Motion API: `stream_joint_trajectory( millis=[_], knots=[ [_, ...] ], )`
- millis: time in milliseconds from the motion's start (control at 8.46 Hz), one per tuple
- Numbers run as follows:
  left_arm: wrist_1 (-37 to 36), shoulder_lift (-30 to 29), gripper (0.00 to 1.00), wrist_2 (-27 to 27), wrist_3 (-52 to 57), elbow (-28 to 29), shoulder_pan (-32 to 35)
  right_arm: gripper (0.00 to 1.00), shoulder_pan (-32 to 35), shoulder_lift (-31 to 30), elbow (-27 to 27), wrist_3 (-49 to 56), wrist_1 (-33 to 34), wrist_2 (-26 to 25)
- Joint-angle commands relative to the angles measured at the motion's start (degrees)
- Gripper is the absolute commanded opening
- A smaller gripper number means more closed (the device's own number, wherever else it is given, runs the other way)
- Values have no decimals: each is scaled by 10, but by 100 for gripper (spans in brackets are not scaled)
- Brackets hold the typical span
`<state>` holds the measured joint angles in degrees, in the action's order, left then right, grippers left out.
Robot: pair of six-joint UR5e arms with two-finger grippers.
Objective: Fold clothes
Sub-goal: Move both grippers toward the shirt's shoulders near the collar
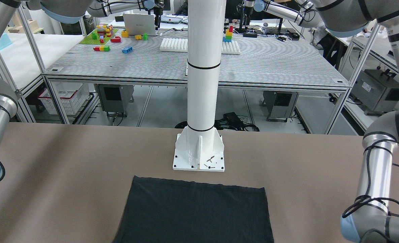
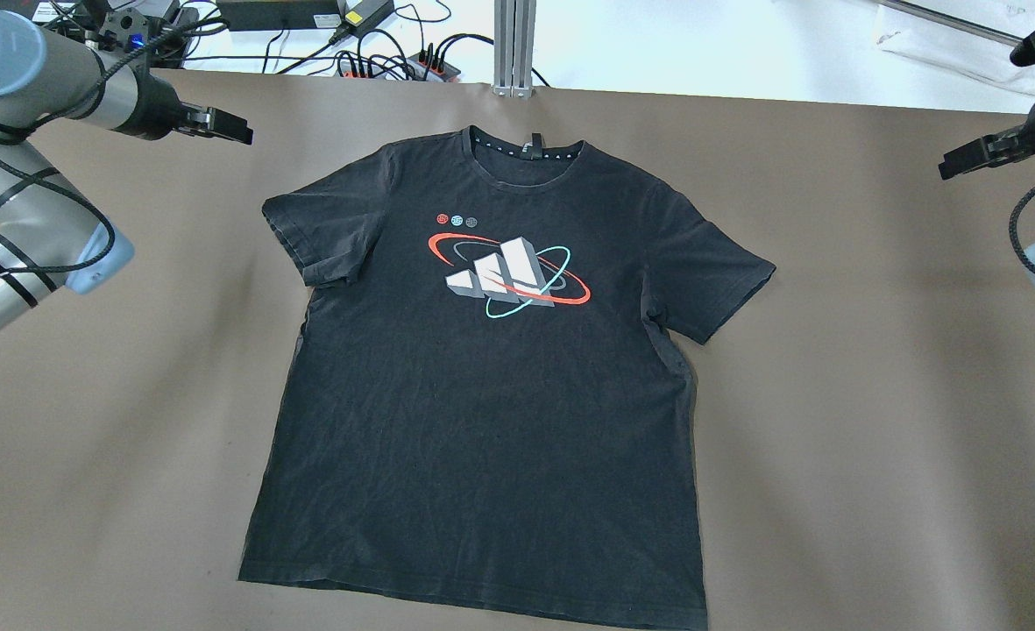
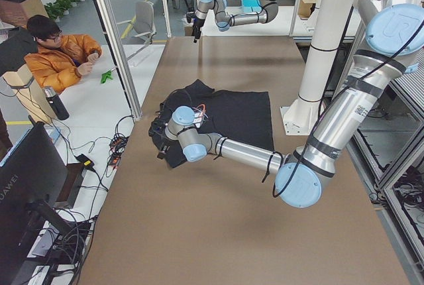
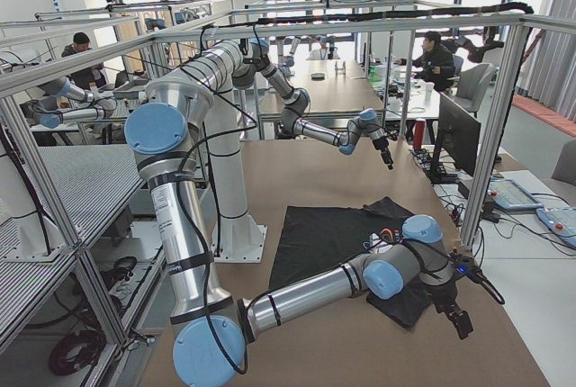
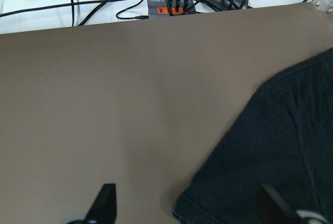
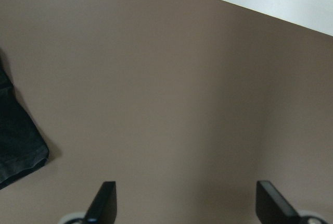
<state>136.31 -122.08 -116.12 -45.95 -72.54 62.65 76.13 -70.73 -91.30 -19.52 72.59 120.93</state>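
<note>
Front-facing view: a black T-shirt (image 1: 196, 212) lies flat on the brown table (image 1: 67, 162), its straight hem just short of the base of the white pillar (image 1: 202, 67). Only arm links show at both edges, the left arm (image 1: 375, 175) on this view's right; no fingers are in view here.

Overhead view: the T-shirt is spread face up in the middle of the table, collar at the far edge, hem near, both short sleeves laid out to the sides. A print (image 2: 508, 272) of white bars ringed in red and teal sits on the chest. The left gripper (image 2: 219, 127) hangs above the table at the far left, beside the sleeve on that side and apart from it. The right gripper (image 2: 973, 158) hangs at the far right, well apart from the other sleeve. Cables (image 2: 429, 61) lie beyond the far edge.

Left side view: the near arm reaches over the sleeve end of the shirt; a person (image 3: 63, 59) in an orange jacket sits at a desk beyond.

Left wrist view: two fingertips (image 5: 106, 200) stand apart with nothing between them, above bare table and the sleeve's hem.

Right wrist view: the fingertips (image 6: 104, 195) stand apart over bare table, a sleeve corner at the left.
</note>
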Motion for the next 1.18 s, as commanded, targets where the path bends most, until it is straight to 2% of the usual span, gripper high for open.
stream_joint_trajectory(
  millis=[0,236,355,827,1064],
  knots=[
    [8,-29,95,42,-9,34,-32,94,-34,-1,51,-66,-79,0],
    [21,-38,95,50,-9,48,-33,94,-83,-1,106,-151,-184,-10],
    [21,-49,95,50,-9,60,-33,94,-105,-1,114,-192,-214,-23],
    [21,-59,95,57,-8,75,-34,94,-192,0,130,-315,-290,-113],
    [21,-59,95,57,-8,74,-37,94,-208,5,144,-335,-293,-143]
  ],
)
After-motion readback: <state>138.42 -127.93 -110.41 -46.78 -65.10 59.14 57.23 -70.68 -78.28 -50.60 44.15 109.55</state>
